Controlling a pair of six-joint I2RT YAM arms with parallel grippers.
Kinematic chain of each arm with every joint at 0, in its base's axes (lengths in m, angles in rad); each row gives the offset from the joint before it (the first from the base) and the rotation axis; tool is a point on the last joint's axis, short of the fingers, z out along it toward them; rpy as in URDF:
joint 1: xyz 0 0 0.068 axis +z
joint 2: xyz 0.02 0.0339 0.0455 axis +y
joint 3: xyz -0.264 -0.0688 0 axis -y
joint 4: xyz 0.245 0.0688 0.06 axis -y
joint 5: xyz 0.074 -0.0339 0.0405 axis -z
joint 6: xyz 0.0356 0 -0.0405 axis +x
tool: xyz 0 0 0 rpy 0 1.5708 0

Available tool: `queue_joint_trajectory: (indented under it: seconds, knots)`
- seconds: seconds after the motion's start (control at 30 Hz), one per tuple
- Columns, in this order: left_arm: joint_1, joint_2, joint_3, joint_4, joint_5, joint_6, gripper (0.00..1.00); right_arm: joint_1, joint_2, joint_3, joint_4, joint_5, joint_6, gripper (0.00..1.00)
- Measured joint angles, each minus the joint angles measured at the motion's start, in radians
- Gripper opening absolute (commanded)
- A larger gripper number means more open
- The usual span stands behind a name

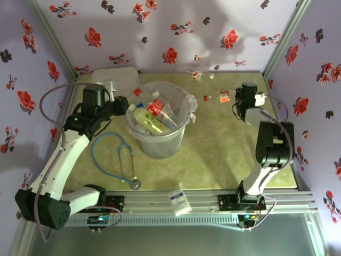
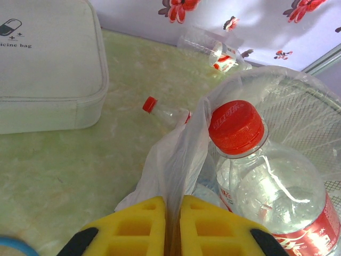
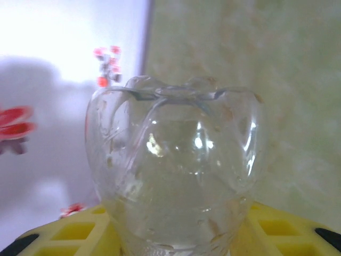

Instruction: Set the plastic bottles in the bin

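The bin (image 1: pixel 160 143) stands at mid-table with several plastic bottles inside. At its left rim my left gripper (image 1: pixel 124 104) is shut on the clear bag liner (image 2: pixel 178 154), pinched between the yellow fingers (image 2: pixel 141 224). Just inside the rim, a red-capped bottle (image 2: pixel 256 181) with a red label stands beside them. Another bottle lies by the back wall. My right gripper (image 1: pixel 238 100) is shut on a clear bottle (image 1: pixel 219 97) with a red cap and red label; its base (image 3: pixel 173 160) faces the wrist camera.
A flat white lidded box (image 1: pixel 114 79) sits at the back left, close behind the left gripper. A blue stethoscope (image 1: pixel 120 160) lies left of the bin. A small white packet (image 1: pixel 179 200) rests on the front rail. Floral walls enclose three sides.
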Motion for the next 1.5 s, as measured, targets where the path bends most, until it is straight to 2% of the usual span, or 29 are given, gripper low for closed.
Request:
queue_joint_trajectory:
  seconds: [0.3,0.5,0.57,0.73,0.93,1.2,1.33,1.5]
  knots:
    - [0.0,0.0,-0.001,0.002,0.005,0.004,0.11,0.002,-0.292,0.055,-0.168,0.013,-0.326,0.46]
    - [0.002,0.002,-0.007,0.018,0.018,0.01,0.11,0.025,-0.445,0.168,-0.267,-0.042,-0.493,0.41]
    - [0.002,0.006,-0.007,0.024,0.022,0.015,0.11,0.057,-0.481,0.214,-0.289,-0.069,-0.544,0.38]
    - [0.003,0.009,-0.007,0.03,0.031,0.023,0.11,0.198,-0.531,0.332,-0.34,-0.134,-0.668,0.39]
    - [0.003,0.008,-0.007,0.03,0.039,0.026,0.12,0.422,-0.463,0.557,-0.429,-0.211,-0.837,0.4]
    - [0.002,-0.001,-0.008,0.024,0.053,0.027,0.11,0.666,-0.218,0.798,-0.632,-0.227,-1.062,0.4]
    - [0.0,-0.006,-0.008,0.02,0.058,0.027,0.11,0.741,-0.084,0.9,-0.787,-0.188,-1.164,0.4]
    - [0.0,-0.006,-0.008,0.018,0.056,0.027,0.11,0.764,0.003,0.972,-0.949,-0.149,-1.221,0.41]
